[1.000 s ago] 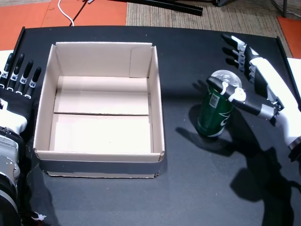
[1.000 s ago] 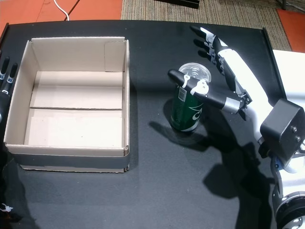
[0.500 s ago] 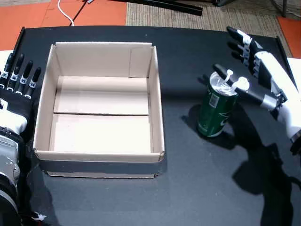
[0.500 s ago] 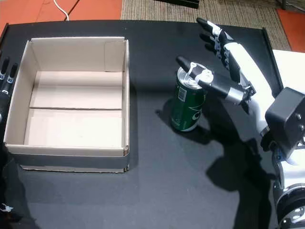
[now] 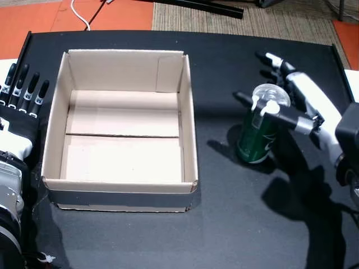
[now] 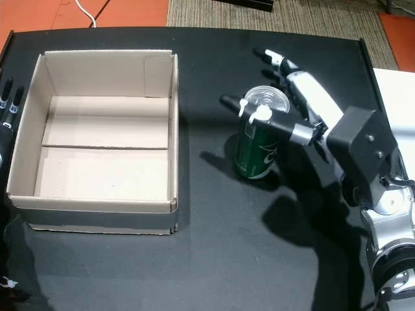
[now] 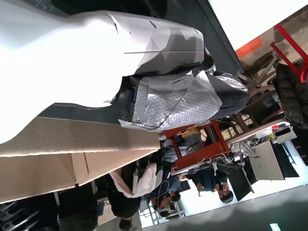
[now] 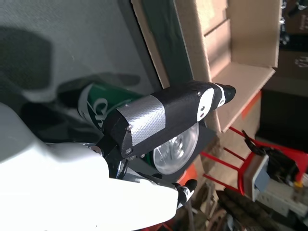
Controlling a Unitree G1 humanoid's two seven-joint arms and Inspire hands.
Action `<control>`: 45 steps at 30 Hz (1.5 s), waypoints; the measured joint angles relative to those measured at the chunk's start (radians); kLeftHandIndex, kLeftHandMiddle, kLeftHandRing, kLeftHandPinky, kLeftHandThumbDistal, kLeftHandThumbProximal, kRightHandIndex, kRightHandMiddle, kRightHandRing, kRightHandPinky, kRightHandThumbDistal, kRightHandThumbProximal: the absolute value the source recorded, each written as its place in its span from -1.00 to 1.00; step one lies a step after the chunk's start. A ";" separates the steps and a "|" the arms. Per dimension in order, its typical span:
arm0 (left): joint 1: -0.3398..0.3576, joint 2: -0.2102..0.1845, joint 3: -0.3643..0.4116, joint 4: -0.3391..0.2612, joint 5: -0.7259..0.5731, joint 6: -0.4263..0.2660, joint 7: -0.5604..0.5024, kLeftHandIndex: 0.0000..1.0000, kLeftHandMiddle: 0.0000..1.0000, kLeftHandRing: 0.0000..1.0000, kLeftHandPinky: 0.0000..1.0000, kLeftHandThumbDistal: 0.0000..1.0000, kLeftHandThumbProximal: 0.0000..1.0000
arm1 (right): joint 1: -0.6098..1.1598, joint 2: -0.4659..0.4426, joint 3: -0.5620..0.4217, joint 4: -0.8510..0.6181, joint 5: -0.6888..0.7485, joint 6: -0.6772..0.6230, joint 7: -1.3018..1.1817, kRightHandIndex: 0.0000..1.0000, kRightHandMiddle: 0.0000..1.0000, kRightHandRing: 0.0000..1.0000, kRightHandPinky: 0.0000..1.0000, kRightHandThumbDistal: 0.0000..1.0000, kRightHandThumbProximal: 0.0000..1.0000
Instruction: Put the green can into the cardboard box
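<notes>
The green can (image 5: pixel 257 137) (image 6: pixel 258 148) stands upright on the black table, to the right of the cardboard box (image 5: pixel 188 120) (image 6: pixel 174 129), which is open-topped and empty. My right hand (image 5: pixel 303 101) (image 6: pixel 303 107) is open beside the can's top. Its thumb reaches across the near side of the rim and its fingers are spread behind the can. In the right wrist view the thumb (image 8: pixel 163 115) lies over the can (image 8: pixel 103 103), with the box (image 8: pixel 231 62) beyond. My left hand (image 5: pixel 19 103) (image 6: pixel 8 103) rests flat and open left of the box.
The black table (image 5: pixel 235 224) ends at the far edge near a woven rug (image 5: pixel 235 19) and orange mats (image 5: pixel 50 14). A white cable (image 5: pixel 78 14) lies on the floor. The left wrist view shows my left hand (image 7: pixel 96 53), a box wall (image 7: pixel 57 149) and people in the room behind.
My right hand has come down and left, closer to the can, so the thumb now crosses its near rim. The can, the box and my left hand have stayed put.
</notes>
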 measured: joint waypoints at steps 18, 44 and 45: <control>0.000 0.000 0.001 0.001 0.000 0.000 0.004 -0.12 -0.04 0.26 0.49 -1.00 1.00 | 0.000 0.000 0.015 0.006 -0.011 0.032 0.026 1.00 1.00 1.00 1.00 1.00 0.04; -0.002 0.004 0.017 0.002 0.000 0.007 0.006 -0.08 -0.07 0.28 0.63 -1.00 1.00 | -0.055 0.014 0.002 0.055 -0.028 0.166 0.101 0.58 0.55 0.62 0.76 -0.17 -1.00; -0.002 0.005 0.017 0.002 0.000 0.007 0.006 -0.08 -0.07 0.28 0.62 -1.00 1.00 | -0.058 0.020 -0.006 0.055 -0.020 0.174 0.115 0.51 0.46 0.51 0.66 -0.43 -1.00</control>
